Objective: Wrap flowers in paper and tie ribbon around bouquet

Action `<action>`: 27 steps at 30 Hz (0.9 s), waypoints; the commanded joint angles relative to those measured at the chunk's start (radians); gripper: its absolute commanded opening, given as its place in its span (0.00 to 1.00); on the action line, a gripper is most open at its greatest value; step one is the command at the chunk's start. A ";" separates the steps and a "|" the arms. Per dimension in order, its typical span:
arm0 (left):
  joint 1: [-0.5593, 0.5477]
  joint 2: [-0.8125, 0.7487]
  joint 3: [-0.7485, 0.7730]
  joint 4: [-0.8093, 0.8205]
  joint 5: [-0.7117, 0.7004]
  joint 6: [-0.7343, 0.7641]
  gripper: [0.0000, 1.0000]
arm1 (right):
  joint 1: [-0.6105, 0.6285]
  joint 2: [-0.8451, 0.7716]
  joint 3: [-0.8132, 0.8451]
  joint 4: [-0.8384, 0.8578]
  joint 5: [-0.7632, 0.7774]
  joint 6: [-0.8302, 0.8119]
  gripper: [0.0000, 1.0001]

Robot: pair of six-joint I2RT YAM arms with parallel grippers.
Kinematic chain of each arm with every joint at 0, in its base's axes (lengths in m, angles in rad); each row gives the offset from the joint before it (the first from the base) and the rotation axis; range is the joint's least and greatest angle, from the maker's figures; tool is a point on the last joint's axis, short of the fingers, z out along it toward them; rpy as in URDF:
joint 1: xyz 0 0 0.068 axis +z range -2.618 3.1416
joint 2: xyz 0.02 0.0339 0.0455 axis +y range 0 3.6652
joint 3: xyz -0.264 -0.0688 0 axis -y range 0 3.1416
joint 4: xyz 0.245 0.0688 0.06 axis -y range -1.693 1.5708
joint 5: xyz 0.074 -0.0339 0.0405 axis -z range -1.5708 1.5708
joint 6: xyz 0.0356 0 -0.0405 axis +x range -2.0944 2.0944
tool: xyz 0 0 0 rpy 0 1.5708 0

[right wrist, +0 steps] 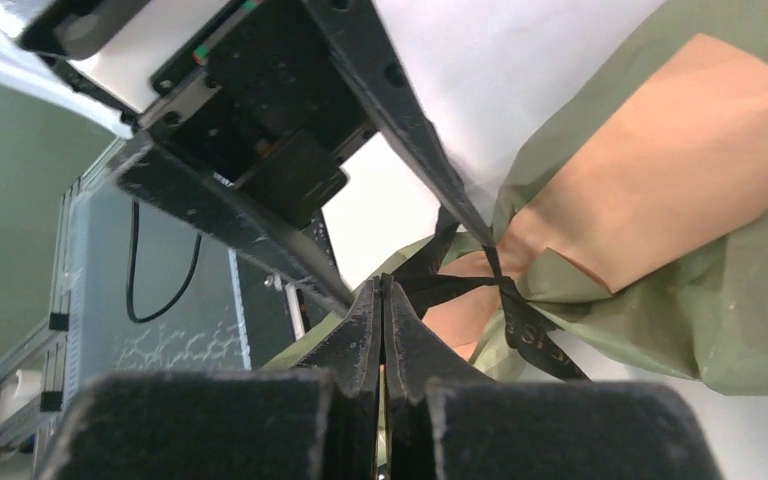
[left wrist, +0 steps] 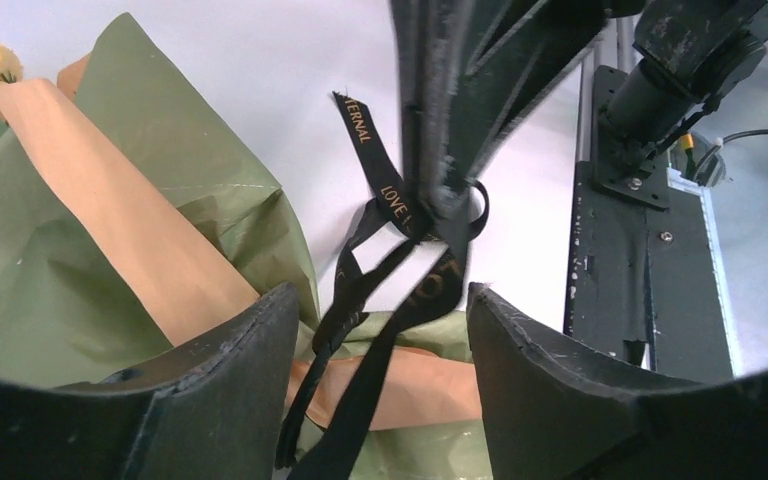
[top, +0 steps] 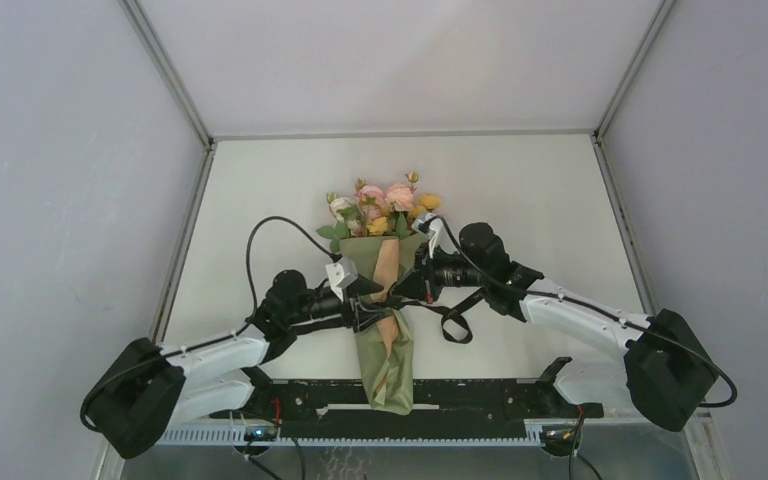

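step: ribbon being tied at the waist of the bouquet, lying frame centre | left fingers closing around tails | right fingers pressing together, pinching a strand | next: probably calling for left re-grip, opposing pull

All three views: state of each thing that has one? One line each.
flowers, blooms sticking out of the wrap's far end
paper, rolled into a cone around the stems, lying flat
ribbon, round the paper's waist, strands crossed, tails loose
left end effector, open, ribbon strands between its fingers, ungripped
right end effector, shut on the ribbon
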 commanded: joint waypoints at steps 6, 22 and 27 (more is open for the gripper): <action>-0.009 0.173 0.126 0.139 0.032 -0.003 0.52 | -0.003 0.002 0.038 0.071 -0.118 -0.058 0.00; -0.029 0.200 0.113 0.226 0.060 0.101 0.00 | -0.022 0.007 0.038 0.051 -0.049 -0.002 0.17; -0.028 0.150 0.068 0.208 -0.032 0.106 0.00 | -0.133 -0.089 0.077 -0.378 0.376 0.126 0.41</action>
